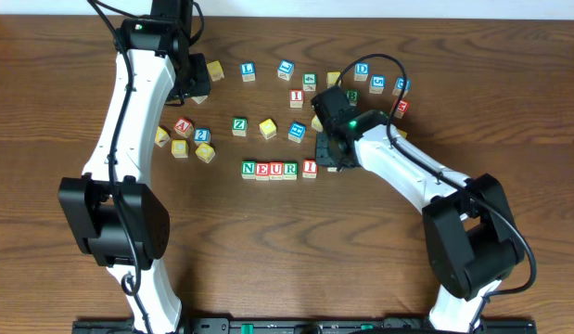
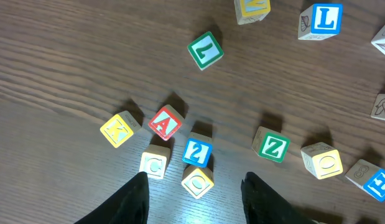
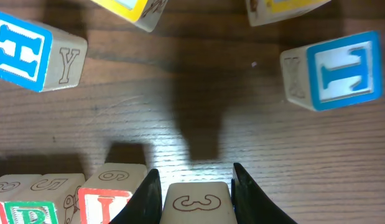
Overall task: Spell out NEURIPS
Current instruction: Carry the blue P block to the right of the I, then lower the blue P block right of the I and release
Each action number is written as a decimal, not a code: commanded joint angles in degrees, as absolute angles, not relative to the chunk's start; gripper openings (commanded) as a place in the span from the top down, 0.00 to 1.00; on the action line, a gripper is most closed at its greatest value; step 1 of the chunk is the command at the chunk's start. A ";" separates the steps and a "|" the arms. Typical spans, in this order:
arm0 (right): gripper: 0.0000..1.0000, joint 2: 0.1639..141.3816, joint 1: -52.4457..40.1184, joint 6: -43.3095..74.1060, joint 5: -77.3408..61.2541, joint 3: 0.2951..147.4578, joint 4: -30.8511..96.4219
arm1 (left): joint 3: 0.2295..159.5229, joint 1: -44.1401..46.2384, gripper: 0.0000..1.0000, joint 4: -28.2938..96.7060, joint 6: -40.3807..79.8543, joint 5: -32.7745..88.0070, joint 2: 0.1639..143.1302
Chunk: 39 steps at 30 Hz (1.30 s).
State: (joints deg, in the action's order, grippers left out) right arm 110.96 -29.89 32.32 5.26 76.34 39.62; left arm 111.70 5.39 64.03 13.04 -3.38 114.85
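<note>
Five cubes stand in a row mid-table: green N (image 1: 249,169), red E (image 1: 263,170), red U (image 1: 276,170), green R (image 1: 290,170) and red I (image 1: 310,168). My right gripper (image 1: 331,160) sits at the row's right end. In the right wrist view it (image 3: 195,171) is shut on a wooden cube (image 3: 197,202) whose side shows a 3, right beside the red I cube (image 3: 105,205). That cube's top letter is hidden. My left gripper (image 1: 196,82) hangs open at the far left. A yellow O cube (image 2: 198,182) lies below its (image 2: 194,186) fingers.
Loose cubes lie behind the row: blue L (image 1: 248,70), green Z (image 1: 238,125), red A (image 1: 183,125), blue D (image 1: 361,70) and several yellow ones. A blue H (image 3: 21,50) and a blue T (image 3: 341,71) lie beyond the held cube.
</note>
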 commanded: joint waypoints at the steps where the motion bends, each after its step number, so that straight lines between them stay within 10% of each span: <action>1: 0.98 113.45 -30.65 34.30 5.19 75.94 39.48 | 113.10 5.04 0.53 64.03 12.27 -4.10 112.95; 15: 0.92 114.78 -30.65 34.26 4.51 75.94 38.11 | 113.10 5.04 0.53 64.03 12.27 -4.12 112.95; 39: 0.52 114.78 -30.85 34.26 4.49 75.94 38.33 | 113.10 5.04 0.53 64.03 12.27 -4.10 112.95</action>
